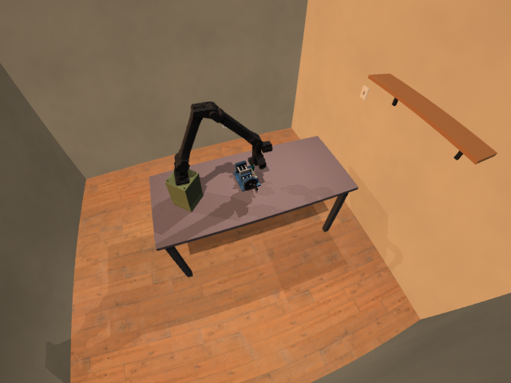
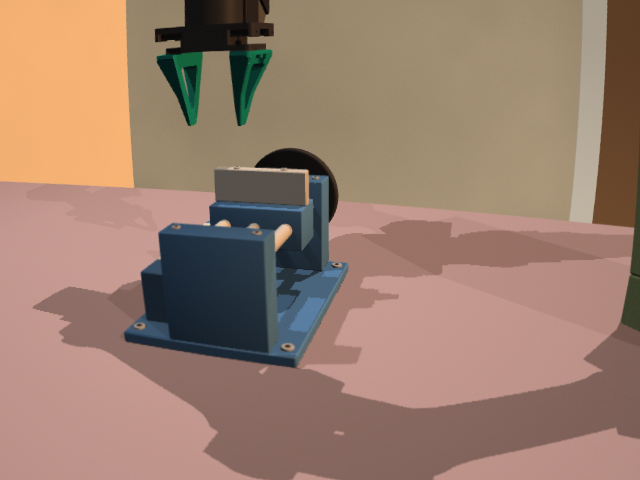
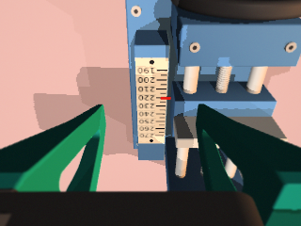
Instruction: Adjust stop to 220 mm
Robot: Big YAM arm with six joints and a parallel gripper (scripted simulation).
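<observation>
The stop is a blue carriage (image 2: 258,222) (image 3: 226,107) with a grey plate (image 2: 261,186) (image 3: 245,127) on top, riding on two rods and a screw. Its red pointer (image 3: 166,98) stands at the 220 mark of the scale (image 3: 150,101), as seen in the wrist view. The black handwheel (image 2: 331,193) (image 3: 240,8) (image 1: 250,183) is at the far end of the blue frame (image 2: 219,289) (image 1: 240,183). My gripper (image 2: 216,125) (image 3: 150,114) is partly open and empty, above the device and apart from the handwheel, with green fingers pointing down.
The device stands on the purple table (image 1: 301,164) (image 2: 465,330). The arm's green base block (image 1: 184,195) stands on the table at the left in the top view. A wooden shelf (image 1: 433,117) is on the right wall, away from the arm.
</observation>
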